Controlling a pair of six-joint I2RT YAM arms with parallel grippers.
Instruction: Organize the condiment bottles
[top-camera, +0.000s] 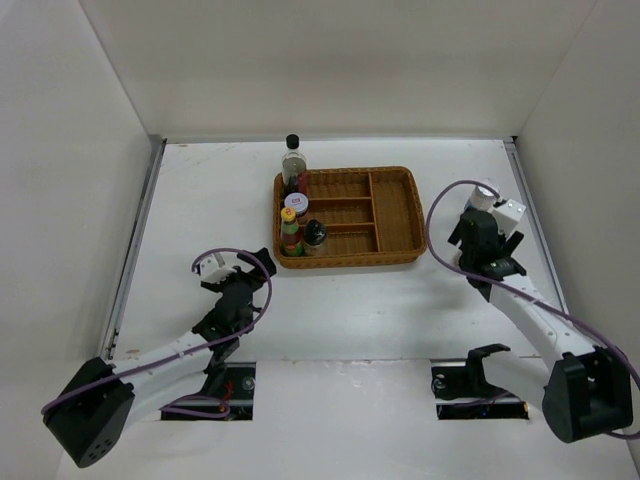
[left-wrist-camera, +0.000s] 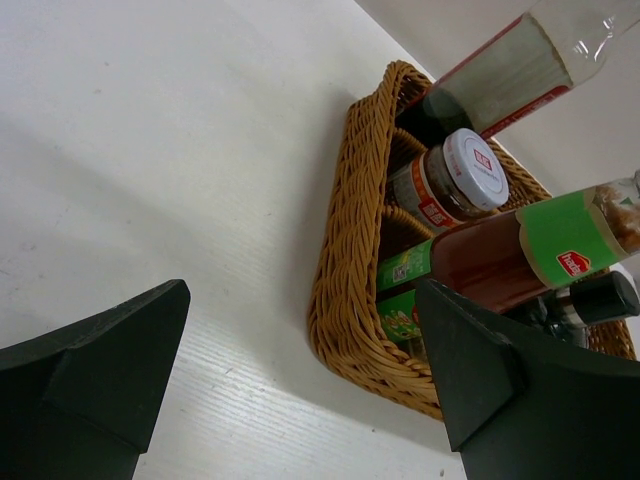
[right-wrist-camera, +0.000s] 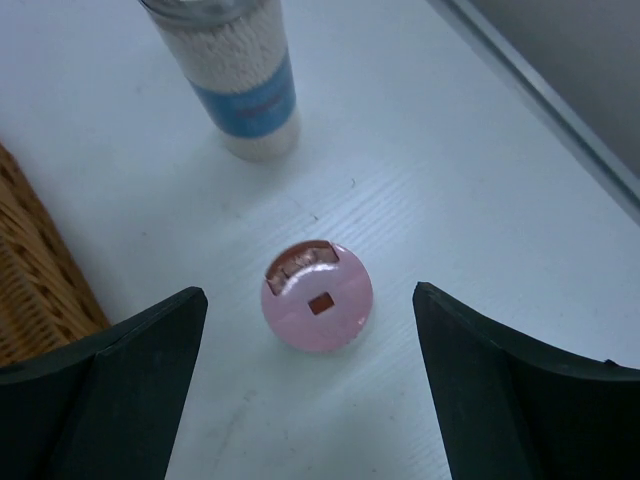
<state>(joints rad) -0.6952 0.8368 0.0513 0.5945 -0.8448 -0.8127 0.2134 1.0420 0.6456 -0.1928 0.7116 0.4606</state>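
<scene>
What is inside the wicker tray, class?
The wicker tray holds four bottles at its left end: tall clear bottle, white-lidded jar, yellow-capped red sauce, black-capped bottle. Their bases cannot be seen.

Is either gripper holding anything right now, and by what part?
Nothing is held. The left gripper is open with nothing between its fingers. The right gripper is open over the pink shaker, with gaps on both sides.

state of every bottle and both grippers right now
tall clear bottle: upright, in tray
white-lidded jar: upright, in tray
yellow-capped sauce: upright, in tray
black-capped bottle: upright, in tray
pink-capped shaker: upright, on table
silver-capped bottle: upright, on table
left gripper: open, empty
right gripper: open, above pink-capped shaker
</scene>
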